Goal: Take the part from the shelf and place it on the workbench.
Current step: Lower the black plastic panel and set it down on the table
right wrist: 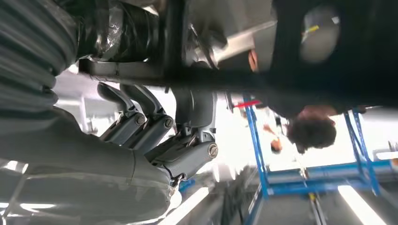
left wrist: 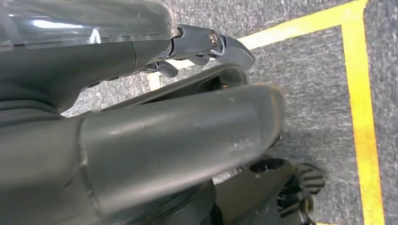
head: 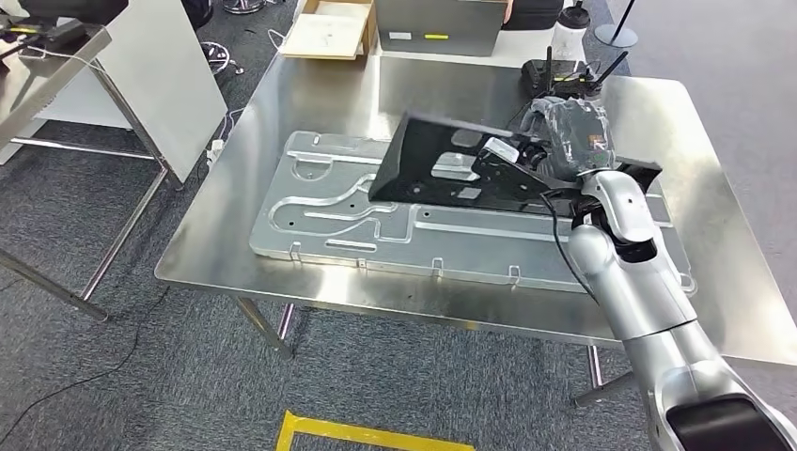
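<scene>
One hand at work: right hand [head: 554, 141] clenched on the black part [head: 442, 169], tilted above the embossed metal plate [head: 329, 211] on the workbench [head: 244, 150]. Probably stiff, light, slick sheet, so best gripped at the rim. Left hand [left wrist: 141, 140] hanging over carpet, open and empty.

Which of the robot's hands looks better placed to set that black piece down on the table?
The right hand: it already grips the black part, tilted over the metal panel on the workbench. The left hand hangs down by the floor, with nothing visibly in it.
</scene>
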You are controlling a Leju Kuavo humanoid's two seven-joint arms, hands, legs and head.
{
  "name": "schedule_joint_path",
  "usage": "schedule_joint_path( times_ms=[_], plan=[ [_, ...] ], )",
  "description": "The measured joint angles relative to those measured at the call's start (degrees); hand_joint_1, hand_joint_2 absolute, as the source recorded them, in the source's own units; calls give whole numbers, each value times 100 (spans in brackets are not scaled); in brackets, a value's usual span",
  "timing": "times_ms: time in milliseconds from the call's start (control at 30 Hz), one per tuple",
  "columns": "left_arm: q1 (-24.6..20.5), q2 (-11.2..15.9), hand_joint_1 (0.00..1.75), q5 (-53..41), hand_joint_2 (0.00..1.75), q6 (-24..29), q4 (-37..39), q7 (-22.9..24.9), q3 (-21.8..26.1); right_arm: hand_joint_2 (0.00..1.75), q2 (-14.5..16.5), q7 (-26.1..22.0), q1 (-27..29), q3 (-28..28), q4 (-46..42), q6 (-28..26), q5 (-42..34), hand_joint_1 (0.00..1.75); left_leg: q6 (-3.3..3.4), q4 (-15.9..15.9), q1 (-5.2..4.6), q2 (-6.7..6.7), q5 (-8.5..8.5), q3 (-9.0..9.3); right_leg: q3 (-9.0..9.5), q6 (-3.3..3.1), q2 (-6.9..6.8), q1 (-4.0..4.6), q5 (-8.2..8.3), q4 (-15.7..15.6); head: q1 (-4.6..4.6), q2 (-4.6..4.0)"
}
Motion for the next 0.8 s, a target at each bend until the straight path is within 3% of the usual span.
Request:
schedule_joint_path(
  times_ms=[67, 167, 200, 233, 267, 333, 367, 400, 433, 567, 600, 667, 700, 733, 767, 800],
  plan=[
    [-26, 3, 0, 0, 0, 0, 0, -4, -11, 175, -48, -9, 41, -16, 63, 57, -35, 175, -44, 321, 1, 33, -44, -156, 106, -64, 0, -25, -50, -55, 0, -1],
    [-38, 3, 0, 7, 0, 1, 0, -5, -26, 175, -129, -20, 192, -22, 220, 269, -85, 175, -97, 1324, 13, 80, -391, -788, 264, -140, -14, -16, -169, -77, 1, 0],
    [-30, 3, 0, 9, 0, -1, 0, -2, -28, 175, -150, -23, 243, -22, 284, 391, -131, 175, -104, 1521, 14, 85, -462, -968, 314, -150, -5, -7, -215, -74, 0, 0],
    [-24, 3, 0, 10, 0, -3, 0, 4, -30, 175, -163, -28, 276, -22, 347, 523, -187, 175, -95, 1522, 13, 86, -413, -1055, 366, -153, 8, 3, -260, -70, -1, 0],
    [-22, 5, 0, 10, 0, -7, 0, 10, -31, 175, -178, -32, 295, -22, 417, 666, -243, 175, -71, 1355, 6, 86, -246, -1065, 426, -151, 21, 14, -307, -65, -2, 0],
    [-36, 22, 0, 9, 0, -14, 0, 26, -37, 175, -225, -41, 285, -19, 602, 896, -306, 175, 35, 647, -30, 86, 318, -880, 556, -134, 25, 36, -404, -62, -1, 0],
    [-47, 32, 0, 9, 0, -16, 0, 34, -40, 175, -257, -49, 264, -13, 719, 960, -307, 175, 86, 322, -56, 86, 480, -789, 602, -117, 17, 47, -445, -61, 0, 0],
    [-59, 41, 0, 8, 0, -17, 0, 43, -43, 175, -286, -61, 233, -7, 840, 994, -292, 175, 124, 107, -74, 88, 588, -715, 628, -90, 6, 54, -483, -57, -3, 0],
    [-63, 48, 0, 8, 0, -17, 0, 52, -44, 175, -306, -77, 201, -2, 958, 995, -266, 175, 143, 20, -85, 86, 585, -677, 644, -56, -5, 55, -518, -58, -3, 0],
    [-55, 42, 0, -19, 175, 22, 0, 104, -59, 0, -347, -116, 92, -5, 1367, 866, -121, 0, 191, -125, -20, 84, 599, -507, 698, 81, -20, 65, -724, 85, -2, -1],
    [-61, 41, 0, -34, 175, 49, 0, 127, -68, 0, -353, -119, 86, -8, 1465, 837, -83, 0, 207, -155, -4, 86, 602, -475, 600, 114, -17, 55, -866, 320, -1, -1],
    [-72, 44, 0, -51, 87, 89, 0, 169, -81, 0, -360, -120, 87, -12, 1635, 801, -20, 0, 226, -161, -7, 89, 587, -455, 227, 168, -12, 21, -1198, 1023, -1, -1],
    [-71, 44, 0, -49, 44, 95, 0, 180, -83, 0, -362, -121, 87, -15, 1694, 784, 0, 0, 228, -159, -8, 95, 578, -448, 63, 186, -13, 7, -1278, 1300, 1, -1],
    [-69, 45, 0, -43, 0, 93, 0, 186, -82, 0, -361, -121, 83, -20, 1745, 767, 17, 0, 226, -157, -9, 100, 568, -437, -17, 194, -13, -1, -1250, 1405, -1, 0],
    [-66, 45, 0, -34, 0, 87, 0, 187, -82, 0, -361, -120, 76, -27, 1785, 754, 29, 0, 222, -156, -11, 105, 560, -422, 18, 189, -14, -3, -1109, 1285, 1, 1],
    [-65, 45, 0, -22, 0, 75, 0, 187, -82, 0, -361, -121, 64, -33, 1817, 746, 43, 0, 216, -156, -14, 108, 554, -406, 165, 167, -14, 3, -894, 959, 1, 0]
  ],
)
